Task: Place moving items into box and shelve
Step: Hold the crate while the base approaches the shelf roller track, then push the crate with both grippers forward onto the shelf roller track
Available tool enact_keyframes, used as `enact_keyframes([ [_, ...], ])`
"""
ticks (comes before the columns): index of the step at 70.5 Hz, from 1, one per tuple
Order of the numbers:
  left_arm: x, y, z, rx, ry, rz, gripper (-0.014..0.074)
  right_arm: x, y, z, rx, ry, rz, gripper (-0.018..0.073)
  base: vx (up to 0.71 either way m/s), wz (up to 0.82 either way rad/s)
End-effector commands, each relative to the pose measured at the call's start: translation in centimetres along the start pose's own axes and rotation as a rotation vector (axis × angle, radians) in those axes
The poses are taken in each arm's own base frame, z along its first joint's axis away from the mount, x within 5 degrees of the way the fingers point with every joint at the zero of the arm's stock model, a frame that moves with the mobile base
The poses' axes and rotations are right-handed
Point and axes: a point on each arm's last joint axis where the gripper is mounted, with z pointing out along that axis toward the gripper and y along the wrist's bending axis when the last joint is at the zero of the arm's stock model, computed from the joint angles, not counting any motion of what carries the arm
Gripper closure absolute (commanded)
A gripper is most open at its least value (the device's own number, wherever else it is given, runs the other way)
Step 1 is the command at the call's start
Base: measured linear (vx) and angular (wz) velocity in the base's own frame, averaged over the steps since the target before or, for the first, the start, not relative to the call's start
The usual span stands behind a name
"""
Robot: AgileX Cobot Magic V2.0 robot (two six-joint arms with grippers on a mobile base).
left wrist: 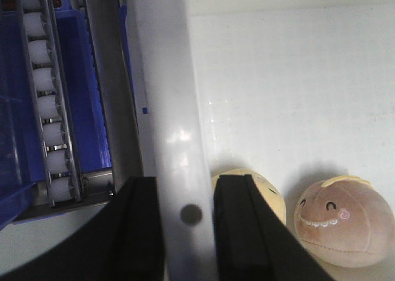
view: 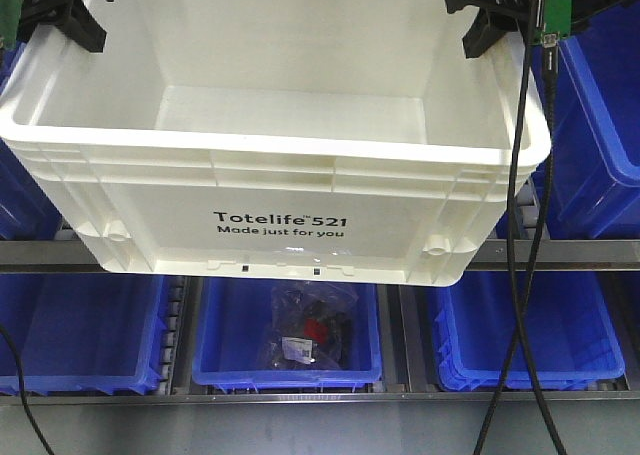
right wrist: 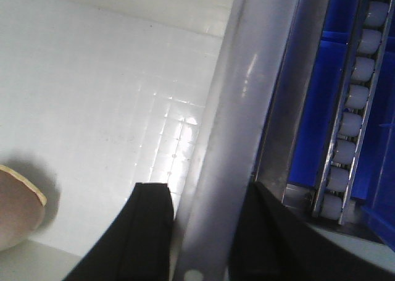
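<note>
You've got the white Totelife 521 crate (view: 280,190) held up in front of the shelving, w/ both arms on it. In the front view the left gripper (view: 62,13) sits on the crate's left rim and the right gripper (view: 500,15) on the right rim, both near the top corners of the frame.

Left wrist view: left gripper (left wrist: 188,231) has one black finger outside and one inside the crate wall (left wrist: 173,108), so it's clamped on the rim. Right wrist view: same story, right gripper (right wrist: 200,231) straddles the opposite wall (right wrist: 247,108), fingers pressed to either side.

Both plush balls are inside the crate, on its floor. The cream-yellow ball (left wrist: 265,191) lies just beside the left gripper's inner finger, partly hidden by it. The brown-pink ball (left wrist: 342,219) w/ yellow trim and a smiling face is next to it, close but whether touching you can't tell. Right wrist cam catches only an edge of the brown-pink ball (right wrist: 18,213) at lower left.

Below the crate: blue bins (view: 80,335) on the lower shelf; the middle blue bin (view: 215,345) holds a clear bag (view: 305,335) of dark parts. Roller tracks (left wrist: 46,108) run btwn the bins. Black cables (view: 520,235) hang down at right.
</note>
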Motion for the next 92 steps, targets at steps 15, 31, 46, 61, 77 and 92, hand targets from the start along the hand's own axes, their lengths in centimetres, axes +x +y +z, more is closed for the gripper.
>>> enact_keyframes([
  [15, -0.7, -1.8, -3.9, 0.108, -0.193, 0.009, 0.0613, -0.7, 1.5, -4.0, -0.079, -0.181, -0.038, 0.0571, 0.0, 0.0],
  [31, -0.7, -1.8, -3.9, 0.108, -0.193, 0.009, 0.0613, -0.7, 1.5, -4.0, -0.079, -0.181, -0.038, 0.0571, 0.0, 0.0],
  [46, -0.8, -1.7, -3.7, 0.106, -0.194, 0.012, 0.0613, -0.8, 1.5, -4.0, -0.077, -0.195, -0.064, 0.0571, 0.0, 0.0],
  [61, -1.2, -1.5, -1.9, 0.102, -0.155, 0.019, 0.0613, -1.3, 1.5, -3.6, -0.072, -0.231, -0.076, 0.0571, 0.0, 0.0],
  [77, -2.0, -1.3, -0.3, 0.098, -0.162, 0.014, 0.0613, -2.1, 1.4, -1.9, -0.075, -0.244, -0.096, 0.0571, 0.0, 0.0],
  [92, -2.9, -1.2, 0.9, 0.097, -0.207, 0.007, 0.0613, -3.0, 1.2, -0.2, -0.067, -0.271, -0.107, 0.0571, 0.0, 0.0],
])
